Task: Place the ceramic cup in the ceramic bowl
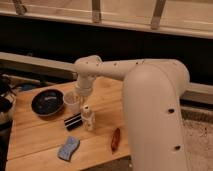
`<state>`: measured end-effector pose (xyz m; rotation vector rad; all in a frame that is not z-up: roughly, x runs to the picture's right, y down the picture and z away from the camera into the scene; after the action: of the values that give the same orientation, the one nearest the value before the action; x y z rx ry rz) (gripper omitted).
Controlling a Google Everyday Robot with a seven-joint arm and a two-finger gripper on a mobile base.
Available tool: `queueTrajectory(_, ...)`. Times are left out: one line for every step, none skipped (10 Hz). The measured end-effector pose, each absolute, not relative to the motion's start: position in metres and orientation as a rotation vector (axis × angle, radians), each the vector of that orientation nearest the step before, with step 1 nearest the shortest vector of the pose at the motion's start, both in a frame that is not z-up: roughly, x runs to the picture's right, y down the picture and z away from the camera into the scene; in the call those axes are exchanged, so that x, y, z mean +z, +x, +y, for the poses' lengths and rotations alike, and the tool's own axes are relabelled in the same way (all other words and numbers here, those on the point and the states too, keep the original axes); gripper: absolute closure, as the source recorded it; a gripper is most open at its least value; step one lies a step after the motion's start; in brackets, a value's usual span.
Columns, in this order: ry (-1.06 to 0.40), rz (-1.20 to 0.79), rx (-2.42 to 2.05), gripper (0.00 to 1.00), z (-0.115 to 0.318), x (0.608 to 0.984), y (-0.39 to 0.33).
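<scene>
As you look in from the near edge of the wooden table (30, 137), a blue sponge (68, 148) lies closest, at front left. A slim reddish-brown object (115, 139) lies to its right. 1 large white arm (155, 110) fills the right foreground and hides that side of the table.

Farther back, a small black block (72, 121) lies just beside a slim white capped bottle (88, 117), which stands upright. Both sit just in front of the ceramic cup (70, 103).

That cup hangs just above the wood, outside the ceramic bowl (48, 102) and just to its right. You cannot tell whether the rims touch.

The gripper (79, 96) points straight down at the cup's right rim, its 2 fingers pinched closed on the cup.

Beyond the table you have a dark wall, topped by a pale rail (125, 22) with 3 posts.
</scene>
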<state>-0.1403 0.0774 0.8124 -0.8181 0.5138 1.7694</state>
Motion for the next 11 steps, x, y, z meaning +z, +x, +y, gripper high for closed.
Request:
queueTrajectory(-0.822, 0.51, 1.761, 1.0, 0.074, 0.809, -0.145)
queueTrajectory(-0.826, 0.507, 1.755, 1.0, 0.069, 0.804, -0.148)
queueTrajectory(-0.829, 0.508, 1.75, 1.0, 0.062, 0.796, -0.148)
queueTrajectory(-0.831, 0.506, 1.747, 1.0, 0.057, 0.792, -0.149)
queueTrajectory(-0.831, 0.507, 1.738, 1.0, 0.056, 0.79, -0.151)
queueTrajectory(-0.832, 0.507, 1.728, 1.0, 0.057, 0.792, -0.155)
queueTrajectory(-0.834, 0.504, 1.723, 1.0, 0.054, 0.793, -0.163)
queueTrajectory(-0.837, 0.502, 1.715, 1.0, 0.053, 0.793, -0.168)
queueTrajectory(-0.841, 0.499, 1.713, 1.0, 0.052, 0.792, -0.168)
queueTrajectory(-0.84, 0.504, 1.712, 1.0, 0.052, 0.792, -0.163)
queueTrajectory(-0.839, 0.504, 1.705, 1.0, 0.051, 0.791, -0.164)
